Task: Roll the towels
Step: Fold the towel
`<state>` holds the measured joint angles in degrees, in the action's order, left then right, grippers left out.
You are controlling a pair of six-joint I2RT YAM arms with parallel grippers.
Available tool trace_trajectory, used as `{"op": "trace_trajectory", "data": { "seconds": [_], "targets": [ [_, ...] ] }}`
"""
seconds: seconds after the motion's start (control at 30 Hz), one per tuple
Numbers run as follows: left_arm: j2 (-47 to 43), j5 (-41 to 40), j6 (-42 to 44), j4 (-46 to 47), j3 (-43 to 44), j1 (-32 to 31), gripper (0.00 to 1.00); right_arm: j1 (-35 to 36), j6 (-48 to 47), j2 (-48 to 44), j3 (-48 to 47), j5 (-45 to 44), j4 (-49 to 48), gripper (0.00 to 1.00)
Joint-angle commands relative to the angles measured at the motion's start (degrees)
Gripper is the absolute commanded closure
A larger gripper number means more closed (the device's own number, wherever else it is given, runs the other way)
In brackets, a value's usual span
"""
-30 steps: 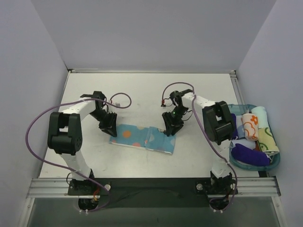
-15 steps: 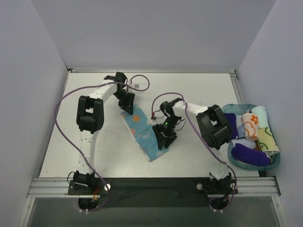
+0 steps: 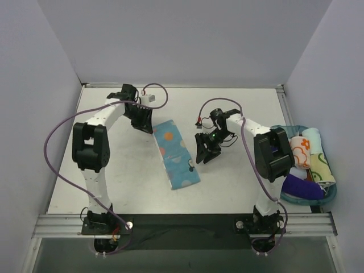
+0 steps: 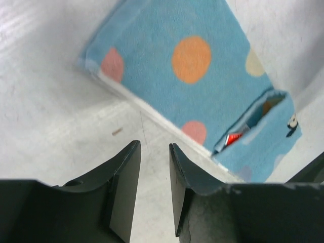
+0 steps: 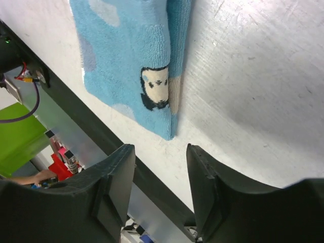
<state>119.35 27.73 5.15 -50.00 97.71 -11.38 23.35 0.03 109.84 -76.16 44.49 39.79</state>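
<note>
At the far end of the blue dotted towel (image 3: 173, 152), the left gripper (image 4: 154, 147) hangs with jaws narrowly parted and empty. Just right of that towel, the right gripper (image 5: 160, 149) gapes wider, holding nothing. The towel lies unrolled on the table (image 3: 114, 165).

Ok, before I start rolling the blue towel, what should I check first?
1. Blue towel lies flat as a folded strip on the table: ok.
2. Left gripper is at the towel's far end, jaws apart and empty: ok.
3. Right gripper is beside the towel's near end, jaws apart and empty: ok.
4. Folded layers lined up: not ok. In the left wrist view the folded-over flap gapes, showing a red tag.
5. Towel apart from the tray: ok, the tray sits at the table's right edge.
</note>
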Motion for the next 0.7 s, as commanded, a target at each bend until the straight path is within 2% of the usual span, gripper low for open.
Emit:
{"op": "trace_trajectory", "data": {
  "seconds": [0.0,0.2,0.33,0.37,0.43,0.5,0.6,0.63,0.67],
  "targets": [
    [-5.53,3.21,0.74,6.23,-7.86,-0.49,0.6,2.57,1.37,2.91,1.28,-0.46,-0.41,0.56],
    [-2.11,4.79,-0.05,9.12,-10.7,-0.84,0.64,4.59,2.86,7.14,2.5,0.24,-3.31,0.66],
    [2.28,6.2,-0.66,11.14,-7.54,-1.28,0.66,5.82,4.7,8.02,5.32,2.44,-6.99,0.72],
    [4.2,6.72,-0.93,11.67,-5.97,-1.28,0.68,6.17,5.41,8.8,5.76,3.49,-7.62,0.81],
    [6.15,8.3,-1.63,12.99,-4.38,-1.89,0.68,7.4,8.3,9.77,6.46,7.53,-9.46,0.83],
    [8.79,9.45,-1.55,13.43,-1.74,-2.33,0.68,8.89,9.46,9.95,6.2,8.86,-10.26,0.79],
    [10.2,13.4,0.12,11.86,0.99,-2.42,0.63,9.34,10.25,8.64,5.76,8.43,-9.47,0.65],
    [9.68,13.41,0.74,11.42,1.16,-2.25,0.61,8.56,9.82,6.89,5.85,7.72,-8.86,0.56],
    [7.24,12.71,1.52,11.07,0.3,-1.55,0.53,7.77,8.24,5.75,5.85,7.11,-7.98,0.54]
  ]
}}
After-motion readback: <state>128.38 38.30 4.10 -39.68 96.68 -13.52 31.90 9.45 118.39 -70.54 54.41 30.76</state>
